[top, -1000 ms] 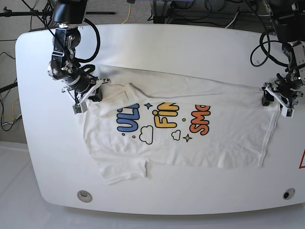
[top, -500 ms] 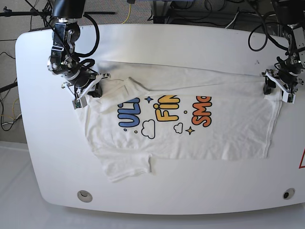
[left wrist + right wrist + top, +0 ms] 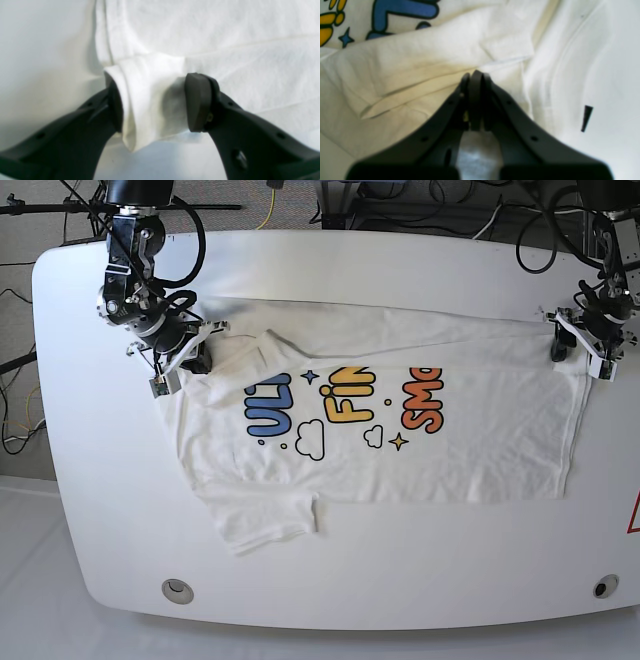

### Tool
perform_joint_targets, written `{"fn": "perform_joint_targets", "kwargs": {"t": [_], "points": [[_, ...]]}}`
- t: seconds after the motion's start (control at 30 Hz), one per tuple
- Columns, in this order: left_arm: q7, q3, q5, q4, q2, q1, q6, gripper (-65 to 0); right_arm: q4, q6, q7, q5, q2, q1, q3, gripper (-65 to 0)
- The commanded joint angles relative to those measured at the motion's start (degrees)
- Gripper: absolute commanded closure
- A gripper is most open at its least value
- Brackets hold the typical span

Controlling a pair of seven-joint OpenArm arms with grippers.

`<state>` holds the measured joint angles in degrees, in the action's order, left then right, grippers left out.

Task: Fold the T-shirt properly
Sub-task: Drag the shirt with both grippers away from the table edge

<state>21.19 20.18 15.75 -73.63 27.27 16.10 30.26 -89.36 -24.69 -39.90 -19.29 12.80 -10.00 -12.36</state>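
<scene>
The white T-shirt [image 3: 400, 460] lies chest up across the table, its blue, yellow and orange lettering showing and one sleeve [image 3: 265, 525] pointing to the front. My left gripper [image 3: 572, 345] is at the shirt's far right corner. In the left wrist view [image 3: 152, 100] its jaws stand apart, with a raised fold of the hem [image 3: 147, 100] between them. My right gripper [image 3: 190, 365] is at the far left shoulder. In the right wrist view [image 3: 475, 75] its fingers are pressed together on a fold of cloth [image 3: 420, 50]. The neck label is hidden.
The white table [image 3: 400, 270] has bare surface beyond the shirt and along the front. Round holes sit at the front corners [image 3: 178, 589] [image 3: 603, 586]. Cables and stands crowd the far edge [image 3: 400, 205]. A red mark [image 3: 634, 515] is at the right edge.
Both grippers have moved toward the far edge of the table, and the whole shirt has slid that way with them. Its far edge now lies straighter.
</scene>
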Motion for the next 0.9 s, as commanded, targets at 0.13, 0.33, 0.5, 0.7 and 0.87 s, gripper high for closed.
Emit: {"fn": "perform_joint_targets", "kwargs": {"t": [0.13, 0.33, 0.5, 0.7, 0.87], "points": [[8.7, -0.87, -5.79, 0.0, 0.22, 3.5, 0.72, -30.7, -0.51, 0.17, -2.6, 1.45, 1.54, -1.96, -0.22, 0.0], [8.53, -0.83, -5.72, 1.18, 0.28, 2.91, -0.05, -19.8, -0.55, 0.11, -2.23, 1.75, 0.71, -2.0, -0.02, 0.0], [8.56, -0.82, -5.51, 1.55, 0.25, 3.18, -0.64, -2.4, -0.83, 0.06, -2.18, 1.82, 0.45, -2.17, 0.06, 0.0], [8.68, -0.99, -6.44, -1.27, -0.09, 6.93, -0.17, 0.0, -3.63, -0.04, -1.77, 1.2, 0.31, -4.07, 0.04, 0.0], [8.95, -0.52, -6.23, -3.55, 0.01, 9.04, 0.04, -4.5, -5.23, 0.08, -2.04, 1.13, 0.18, -5.32, -0.02, 0.0]]}}
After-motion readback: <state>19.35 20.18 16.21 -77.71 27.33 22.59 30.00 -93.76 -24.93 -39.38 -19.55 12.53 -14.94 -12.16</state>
